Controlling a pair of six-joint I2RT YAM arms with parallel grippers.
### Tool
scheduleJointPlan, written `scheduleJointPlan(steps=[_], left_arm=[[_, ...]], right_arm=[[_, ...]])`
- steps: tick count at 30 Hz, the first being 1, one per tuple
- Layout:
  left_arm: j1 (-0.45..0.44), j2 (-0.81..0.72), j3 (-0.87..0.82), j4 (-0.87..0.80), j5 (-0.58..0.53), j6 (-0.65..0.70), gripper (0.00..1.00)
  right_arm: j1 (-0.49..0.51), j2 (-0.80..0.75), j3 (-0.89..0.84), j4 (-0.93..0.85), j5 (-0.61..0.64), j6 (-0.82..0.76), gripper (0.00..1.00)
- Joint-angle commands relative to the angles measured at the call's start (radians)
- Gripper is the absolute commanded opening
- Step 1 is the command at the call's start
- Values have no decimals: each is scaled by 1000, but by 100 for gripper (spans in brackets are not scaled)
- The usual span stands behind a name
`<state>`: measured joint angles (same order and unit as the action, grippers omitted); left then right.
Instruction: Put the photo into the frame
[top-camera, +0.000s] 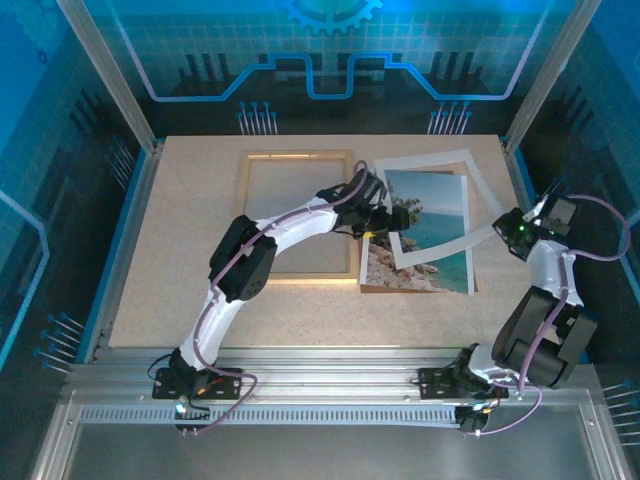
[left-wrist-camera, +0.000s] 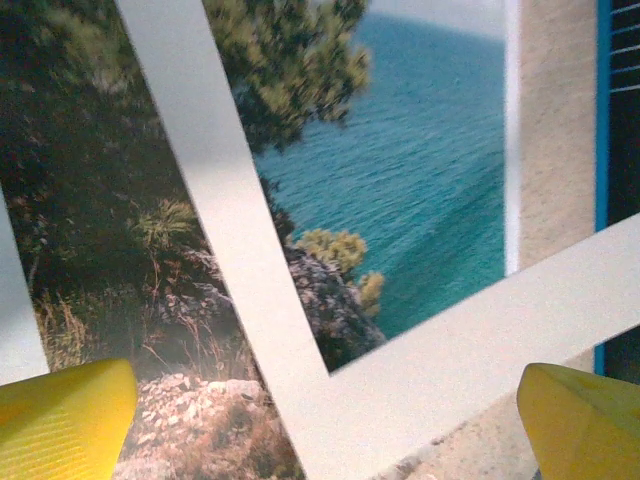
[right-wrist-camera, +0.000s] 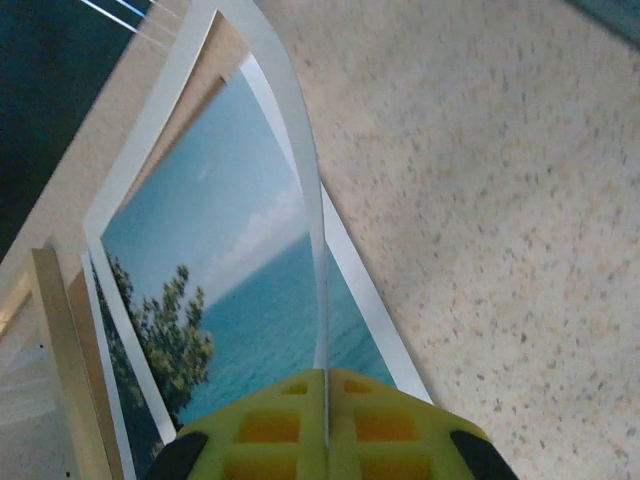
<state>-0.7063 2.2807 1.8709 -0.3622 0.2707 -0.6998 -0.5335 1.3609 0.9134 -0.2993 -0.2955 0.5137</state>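
Observation:
The photo (top-camera: 432, 222), a coast with trees and turquoise sea, lies right of centre on the table. The light wooden frame (top-camera: 297, 156) lies to its left. A white mat (top-camera: 440, 161) rests skewed over the photo, with its right edge raised. My right gripper (top-camera: 503, 227) is shut on that edge, and the right wrist view shows the mat (right-wrist-camera: 300, 150) edge-on between the yellow fingers (right-wrist-camera: 270, 430) above the photo (right-wrist-camera: 230, 290). My left gripper (top-camera: 390, 222) hangs open over the photo's left part. Its yellow fingertips (left-wrist-camera: 60, 420) straddle a mat corner (left-wrist-camera: 330, 400) over the photo (left-wrist-camera: 420, 180).
A brown backing board (top-camera: 368, 286) lies under the photo, showing at its near left corner. The left arm stretches across the frame. Speckled tabletop (top-camera: 180, 250) lies bare left of the frame and in front of it. A blue wall (left-wrist-camera: 602, 110) runs along the table's right edge.

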Motion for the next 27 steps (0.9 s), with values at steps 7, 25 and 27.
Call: scheduleJointPlan(steps=[7, 25, 27], left_arm=[[78, -184, -154, 9, 20, 43, 99], [331, -534, -546, 70, -50, 88, 99], [360, -553, -570, 86, -49, 82, 99]], right_arm=[[36, -34, 130, -14, -21, -6, 0], [385, -66, 473, 20, -5, 148, 0], [450, -27, 552, 47, -5, 167, 0]])
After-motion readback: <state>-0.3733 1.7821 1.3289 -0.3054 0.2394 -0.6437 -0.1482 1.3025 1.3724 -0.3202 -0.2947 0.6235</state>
